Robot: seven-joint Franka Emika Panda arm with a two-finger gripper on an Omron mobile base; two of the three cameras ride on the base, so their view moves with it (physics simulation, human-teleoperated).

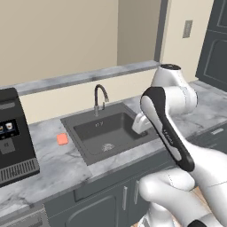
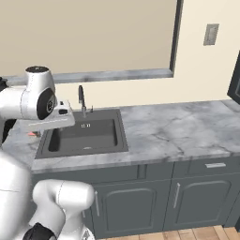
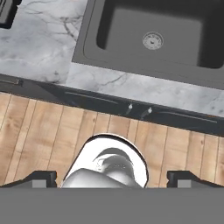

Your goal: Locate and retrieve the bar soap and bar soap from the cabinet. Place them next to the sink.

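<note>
Counter: grey-veined marble countertop point(image 1: 53, 164) around the dark sink point(image 1: 106, 131) | soap: coral-pink bar soap point(image 1: 62, 139) lies flat on the marble just left of the basin | my gripper point(image 3: 111, 178): fingers spread wide, holding nothing | floor: wood planks point(image 3: 39, 140) below me

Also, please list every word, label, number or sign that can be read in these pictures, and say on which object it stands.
No text can be read in these pictures.
The screen of the black appliance on the counter shows small coloured icons: too small and blurred to read.
The arm's dark link bears a faint marking: unreadable.
The coral-pink bar soap beside the sink: no print visible.
</note>
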